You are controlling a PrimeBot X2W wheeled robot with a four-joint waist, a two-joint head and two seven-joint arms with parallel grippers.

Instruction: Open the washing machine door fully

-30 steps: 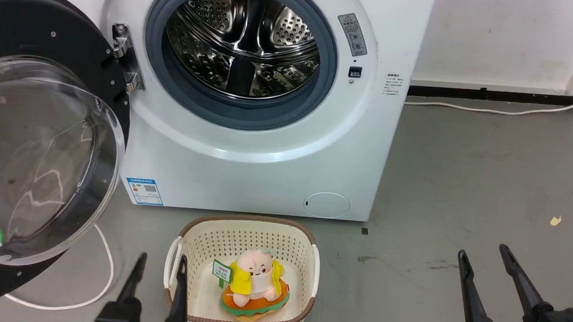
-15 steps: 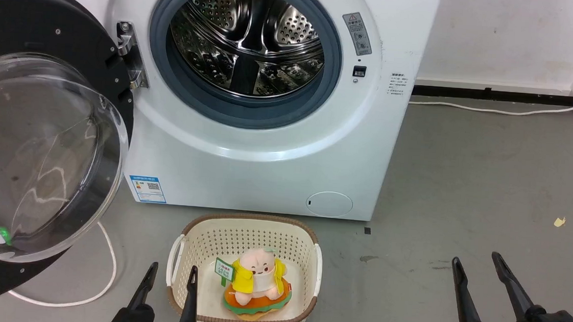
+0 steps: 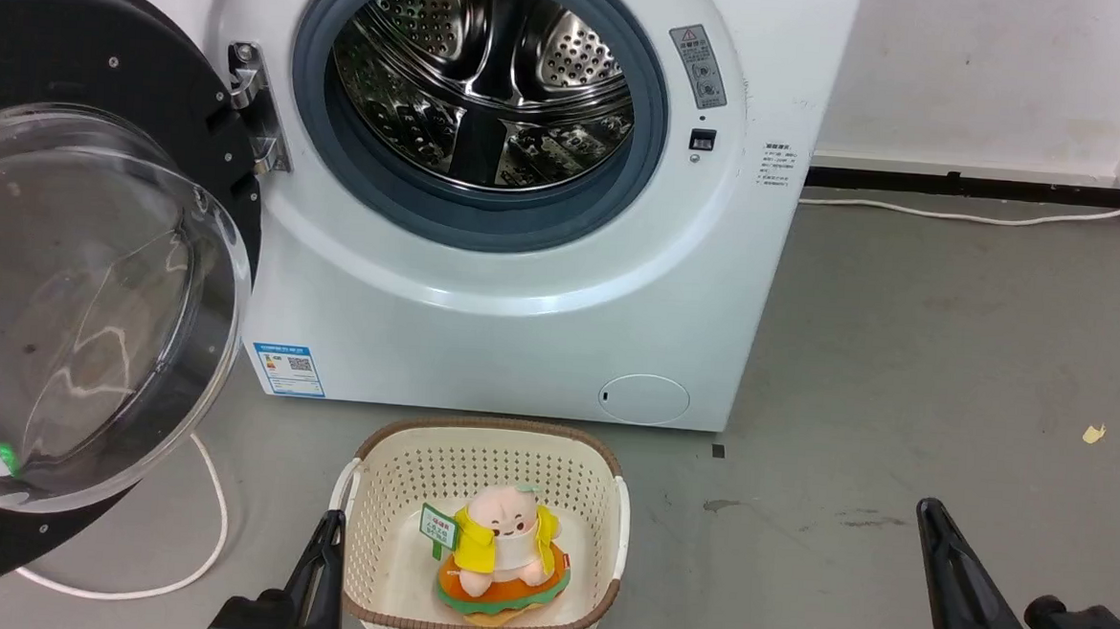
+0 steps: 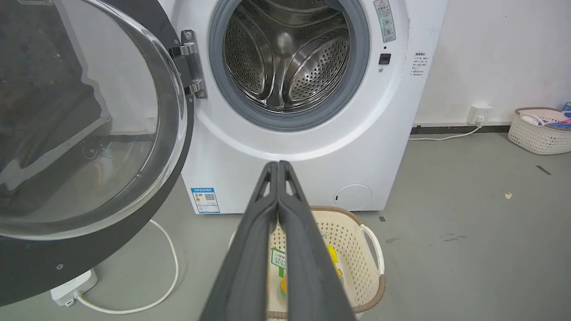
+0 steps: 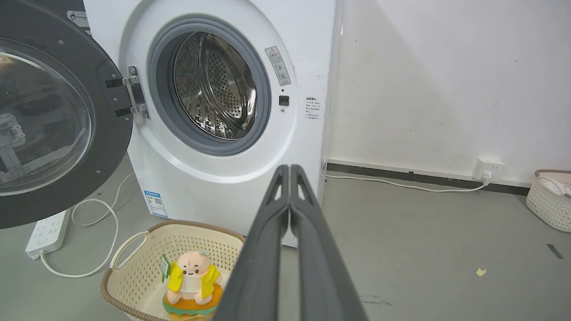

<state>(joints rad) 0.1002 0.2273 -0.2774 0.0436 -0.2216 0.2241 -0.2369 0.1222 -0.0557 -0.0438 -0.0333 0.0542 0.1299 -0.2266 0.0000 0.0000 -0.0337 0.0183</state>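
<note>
washing machine door [image 3: 93, 261] swung wide, pincers closed

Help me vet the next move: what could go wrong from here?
1. The left tool, shut, sits close beside the rim of the basket; a sideways move might shove it and the plush toy.
2. The washing machine door juts out at the left; raising that arm may strike its glass.
3. A white cable loops on the floor beneath the door; rolling forward could snag it.

Head camera looks down at the washing machine [image 3: 520, 351]; both wrist cameras face it from lower.
</note>
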